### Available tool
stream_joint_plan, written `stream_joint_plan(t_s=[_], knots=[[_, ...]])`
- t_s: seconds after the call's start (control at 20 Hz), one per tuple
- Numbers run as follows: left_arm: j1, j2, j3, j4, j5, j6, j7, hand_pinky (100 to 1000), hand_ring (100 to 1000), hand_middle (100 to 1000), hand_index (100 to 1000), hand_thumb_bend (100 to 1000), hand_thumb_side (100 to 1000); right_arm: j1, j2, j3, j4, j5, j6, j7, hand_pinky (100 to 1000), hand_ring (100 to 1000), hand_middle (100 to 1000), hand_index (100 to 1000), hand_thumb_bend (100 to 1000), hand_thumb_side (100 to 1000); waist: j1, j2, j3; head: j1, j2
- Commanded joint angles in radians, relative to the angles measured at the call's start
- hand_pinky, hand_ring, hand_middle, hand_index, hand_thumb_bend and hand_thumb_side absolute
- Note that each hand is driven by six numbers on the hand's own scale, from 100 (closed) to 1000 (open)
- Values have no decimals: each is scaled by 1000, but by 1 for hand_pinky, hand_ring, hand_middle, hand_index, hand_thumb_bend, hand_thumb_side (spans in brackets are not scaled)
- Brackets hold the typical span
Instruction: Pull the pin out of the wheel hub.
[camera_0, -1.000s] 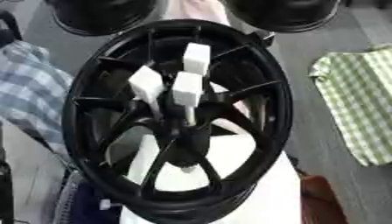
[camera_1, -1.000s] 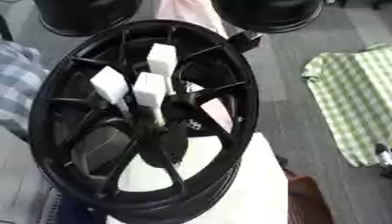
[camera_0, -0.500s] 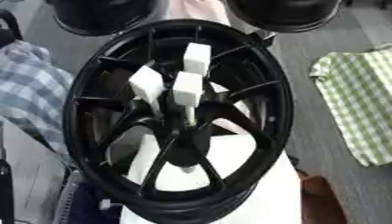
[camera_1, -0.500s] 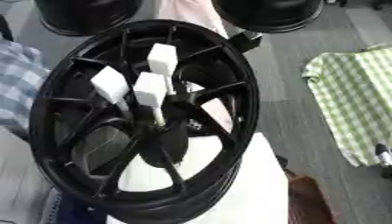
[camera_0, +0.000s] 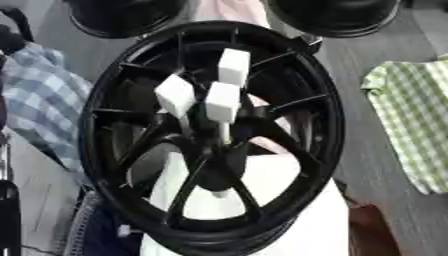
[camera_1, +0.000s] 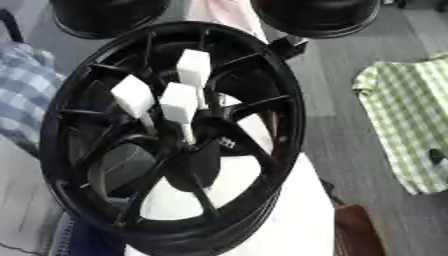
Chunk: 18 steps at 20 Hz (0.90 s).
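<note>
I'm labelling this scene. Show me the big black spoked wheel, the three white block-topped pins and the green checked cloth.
Black spoked wheel (camera_0: 328, 125), left eye view: right rim.
White block-topped pins (camera_0: 222, 101), left eye view: the front block's face.
Green checked cloth (camera_1: 404, 125), right eye view: its middle.

Black narrow strip (camera_0: 7, 215) at near left edge: matte, straight-sided, plain surface; whether part of an arm cannot be told. Dark curved piece (camera_0: 12, 34) at far left edge: black, rounded outline; likewise unidentified.

Neither robot hand shows in either eye view; no arm or wrist can be made out
</note>
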Motion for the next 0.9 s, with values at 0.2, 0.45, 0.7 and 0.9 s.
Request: stream_joint_plan(t_s=[0.2, 0.45, 0.7, 0.9], knots=[[-7, 50, 9, -5, -1, -3, 7, 718, 598, 534, 747, 113, 763, -14, -316, 8, -233, 26, -65, 91, 595, 752, 618, 738, 648, 194, -15, -7, -6, 13, -18], [-6, 62, 8, -6, -2, -5, 3, 717, 598, 534, 747, 111, 764, -76, -554, 78, -295, 38, -162, 196, 702, 767, 651, 762, 650, 201, -24, -3, -5, 0, -25], [-10, 73, 2, -2, -2, -5, -5, 715, 597, 534, 747, 108, 766, -184, -708, 172, -310, 92, -265, 355, 806, 780, 680, 772, 610, 174, -32, 7, 3, -22, -40], [-13, 85, -3, 1, -2, -6, -13, 715, 597, 534, 747, 106, 766, -301, -750, 264, -316, 100, -327, 494, 847, 778, 685, 771, 606, 158, -43, 12, 13, -40, -47]])
